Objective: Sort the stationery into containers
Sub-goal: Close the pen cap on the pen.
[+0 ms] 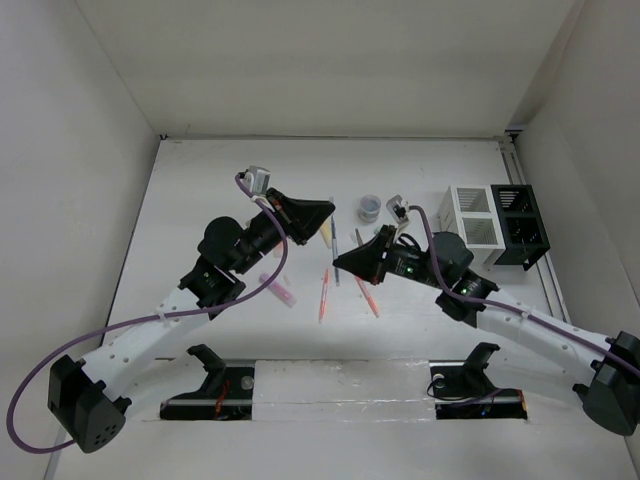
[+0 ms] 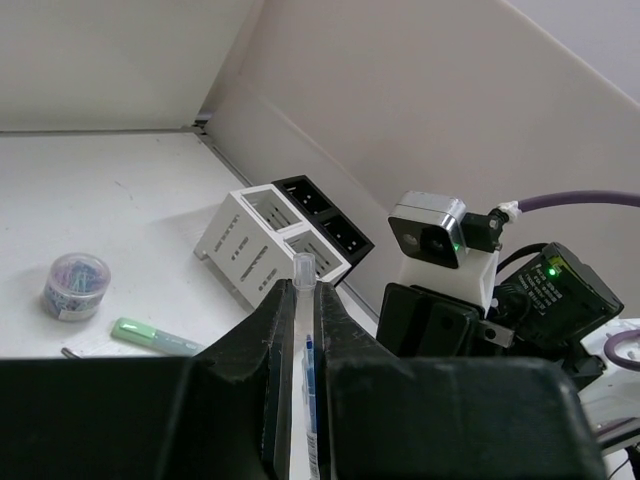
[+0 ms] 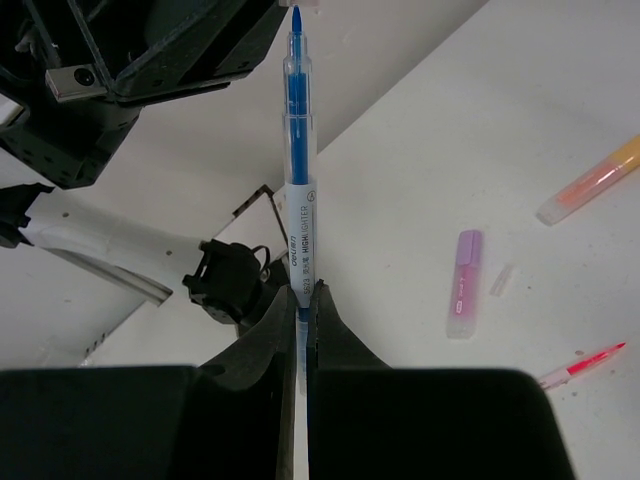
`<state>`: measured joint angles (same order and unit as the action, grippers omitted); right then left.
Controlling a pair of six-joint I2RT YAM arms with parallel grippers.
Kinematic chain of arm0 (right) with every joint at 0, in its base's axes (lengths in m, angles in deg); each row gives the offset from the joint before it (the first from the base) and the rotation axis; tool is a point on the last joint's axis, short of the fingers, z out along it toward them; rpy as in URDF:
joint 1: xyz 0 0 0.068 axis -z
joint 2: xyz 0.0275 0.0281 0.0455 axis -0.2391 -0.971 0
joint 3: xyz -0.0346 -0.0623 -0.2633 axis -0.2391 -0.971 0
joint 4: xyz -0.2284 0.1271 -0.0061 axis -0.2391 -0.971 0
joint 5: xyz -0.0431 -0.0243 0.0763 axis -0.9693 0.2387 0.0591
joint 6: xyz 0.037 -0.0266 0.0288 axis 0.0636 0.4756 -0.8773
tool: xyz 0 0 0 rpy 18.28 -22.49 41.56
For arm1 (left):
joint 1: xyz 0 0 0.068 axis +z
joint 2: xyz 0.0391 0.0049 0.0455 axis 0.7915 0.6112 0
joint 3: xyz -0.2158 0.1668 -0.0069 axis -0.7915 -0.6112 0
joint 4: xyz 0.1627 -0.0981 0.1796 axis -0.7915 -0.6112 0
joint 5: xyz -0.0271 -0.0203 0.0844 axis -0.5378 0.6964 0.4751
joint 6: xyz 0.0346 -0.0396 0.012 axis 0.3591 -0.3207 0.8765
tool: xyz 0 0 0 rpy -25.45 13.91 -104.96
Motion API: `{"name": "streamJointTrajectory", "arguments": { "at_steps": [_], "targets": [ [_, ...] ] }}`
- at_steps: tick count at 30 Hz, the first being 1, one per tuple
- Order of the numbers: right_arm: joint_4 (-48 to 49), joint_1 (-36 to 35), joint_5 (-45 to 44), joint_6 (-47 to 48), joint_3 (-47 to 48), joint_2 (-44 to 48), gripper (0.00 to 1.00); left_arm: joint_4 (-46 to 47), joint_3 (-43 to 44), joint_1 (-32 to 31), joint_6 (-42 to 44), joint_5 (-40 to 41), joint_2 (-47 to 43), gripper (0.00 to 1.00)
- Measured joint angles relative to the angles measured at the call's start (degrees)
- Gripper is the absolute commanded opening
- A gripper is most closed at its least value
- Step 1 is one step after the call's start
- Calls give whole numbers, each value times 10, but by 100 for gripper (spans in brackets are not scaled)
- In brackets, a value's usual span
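Your left fingers (image 2: 270, 370) were closed tight on the cap and your right fingers on the body of one blue pen (image 3: 297, 150), held above the desk (image 1: 200, 195); the white box (image 1: 470, 215) stood at its 3 o'clock.

The white table (image 1: 200, 180) bears highlighters (image 3: 466, 283), pens (image 1: 324, 293), tub (image 1: 370, 208), mesh boxes (image 1: 472, 215).

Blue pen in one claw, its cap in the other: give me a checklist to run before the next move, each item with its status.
1. Right claw shut on the blue pen: ok.
2. Left claw closed on the same pen's pulled-off cap: ok.
3. Pen held clear of the table: ok.
4. White box and black box side by side, openings up: ok.
5. Room inside the boxes for the pen: cannot tell.
6. Everything sorted: not ok; the purple highlighter and orange highlighter lie loose on the table.
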<state>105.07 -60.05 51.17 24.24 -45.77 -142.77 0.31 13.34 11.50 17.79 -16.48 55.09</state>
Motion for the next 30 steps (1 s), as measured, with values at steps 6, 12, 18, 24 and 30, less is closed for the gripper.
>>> {"name": "streamJointTrajectory", "arguments": {
  "at_steps": [6, 12, 18, 24, 30],
  "targets": [
    [-1, 0, -2, 0, 7, -2, 0, 4, 0, 0, 0, -6, 5, 0],
    [-7, 0, -4, -2, 14, -2, 0, 24, -7, 0, 0, -9, 7, 0],
    [-14, 0, -9, -14, 17, -4, 0, 61, -28, 0, 0, -9, 6, 0],
    [-14, 0, -13, -30, 19, -10, 0, 76, -37, 0, 8, -10, 6, 0],
    [-5, 5, -22, -37, 19, -8, 0, 72, -39, 0, 16, -18, 5, 0]
  ]
}}
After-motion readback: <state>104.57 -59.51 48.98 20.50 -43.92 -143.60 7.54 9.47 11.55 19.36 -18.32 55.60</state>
